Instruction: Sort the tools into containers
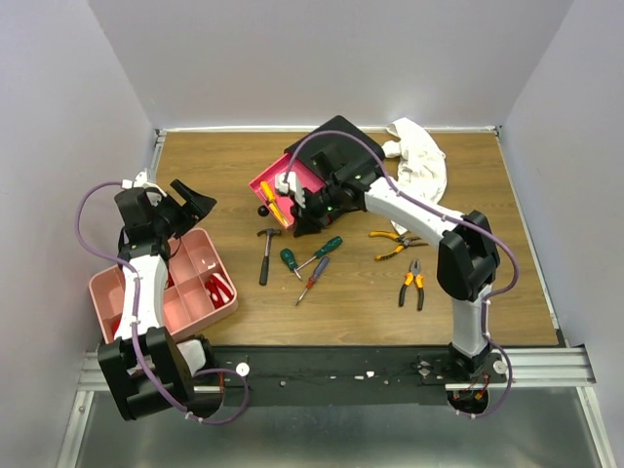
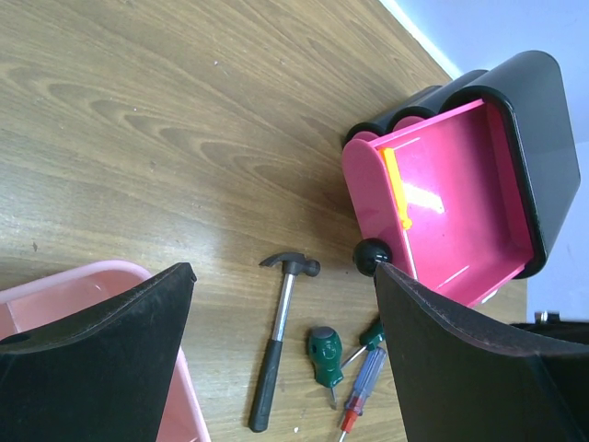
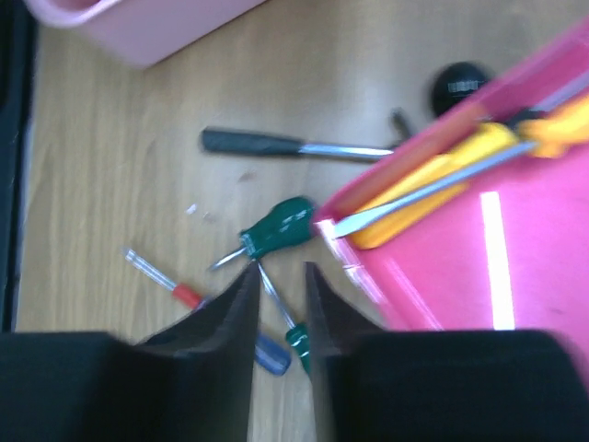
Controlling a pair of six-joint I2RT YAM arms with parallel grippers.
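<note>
The black box (image 1: 341, 146) lies at the back centre with one magenta drawer (image 1: 278, 180) pulled out; a yellow-handled screwdriver (image 1: 274, 211) lies in the drawer and also shows in the right wrist view (image 3: 433, 180). My right gripper (image 1: 297, 207) hovers at the drawer's front rim, jaws slightly apart and empty (image 3: 279, 267). On the table lie the hammer (image 1: 265, 255), two green screwdrivers (image 1: 288, 259) (image 1: 328, 248), a purple one (image 1: 314, 279) and two pliers (image 1: 395, 242) (image 1: 412, 283). My left gripper (image 1: 195, 203) is wide open and empty above the pale-pink tray (image 1: 109, 292).
A white cloth (image 1: 421, 161) lies at the back right beside the box. Something red (image 1: 220, 291) sits in a tray compartment. In the left wrist view the hammer (image 2: 281, 341) and the drawer's black knob (image 2: 371, 256) lie between my fingers' line of sight.
</note>
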